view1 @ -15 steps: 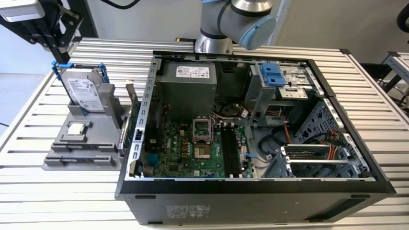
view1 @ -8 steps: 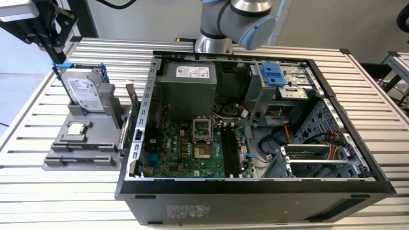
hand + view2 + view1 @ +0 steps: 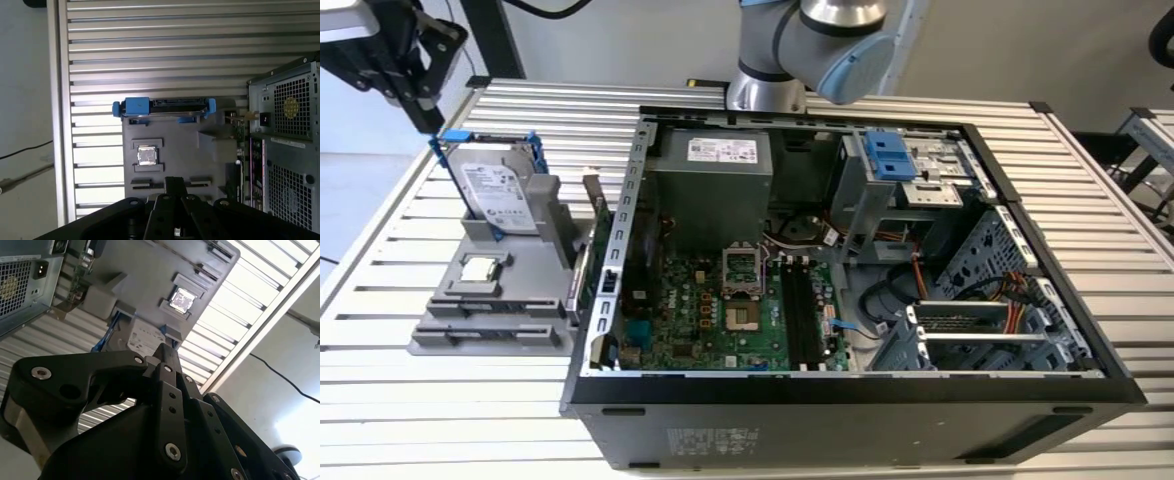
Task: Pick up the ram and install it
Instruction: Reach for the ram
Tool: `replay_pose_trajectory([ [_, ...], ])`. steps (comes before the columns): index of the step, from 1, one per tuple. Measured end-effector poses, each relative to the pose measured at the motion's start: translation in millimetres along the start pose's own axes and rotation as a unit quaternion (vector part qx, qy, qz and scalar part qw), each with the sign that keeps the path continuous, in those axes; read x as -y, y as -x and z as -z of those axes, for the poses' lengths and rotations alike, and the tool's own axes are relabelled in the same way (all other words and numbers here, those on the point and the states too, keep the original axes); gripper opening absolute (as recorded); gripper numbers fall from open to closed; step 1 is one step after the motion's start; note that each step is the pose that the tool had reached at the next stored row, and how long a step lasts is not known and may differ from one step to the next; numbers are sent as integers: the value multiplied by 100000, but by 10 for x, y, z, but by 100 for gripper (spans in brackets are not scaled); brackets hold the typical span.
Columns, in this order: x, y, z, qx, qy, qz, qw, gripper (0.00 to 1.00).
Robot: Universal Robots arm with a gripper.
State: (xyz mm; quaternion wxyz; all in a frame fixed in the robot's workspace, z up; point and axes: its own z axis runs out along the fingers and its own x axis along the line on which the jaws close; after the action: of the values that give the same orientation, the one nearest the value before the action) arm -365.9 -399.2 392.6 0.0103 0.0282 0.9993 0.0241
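Gripper: your gripper (image 3: pixel 424 115) hangs above the grey holder (image 3: pixel 494 325), over the end where the hard drive (image 3: pixel 494 185) stands. In both wrist views the fingers (image 3: pixel 167 385) look pressed together with nothing between them.
Ram: the ram (image 3: pixel 598 215) appears to stand on its long edge at the holder's end away from the hard drive. It is dark and narrow, and nothing touches it.
Handling (judged): light, stiff and thin. The chips and the contact edge are fragile.
Grip point (judged): pinch the two flat faces at mid-length, near the upper edge and clear of the contacts.
Surface: a slatted metal table (image 3: pixel 454 420) carries the holder. Its ridges would catch a dropped stick.
Room: open above the holder and tight on its case side, where the case wall stands just beside it. The processor chip (image 3: pixel 480 268) lies on the holder's flat part, close to the ram.
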Motion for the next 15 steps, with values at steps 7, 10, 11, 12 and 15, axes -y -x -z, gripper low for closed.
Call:
replay_pose_trajectory([
  [7, 39, -56, 3, 7, 5, -2, 100000, 0],
  [10, 65, -70, 5, 10, 4, -2, 100000, 0],
  [11, 75, -75, 5, 10, 5, 0, 100000, 0],
  [12, 85, -79, 5, 16, 12, -1, 100000, 0],
  [15, 119, -90, 7, 24, 17, 1, 100000, 0],
])
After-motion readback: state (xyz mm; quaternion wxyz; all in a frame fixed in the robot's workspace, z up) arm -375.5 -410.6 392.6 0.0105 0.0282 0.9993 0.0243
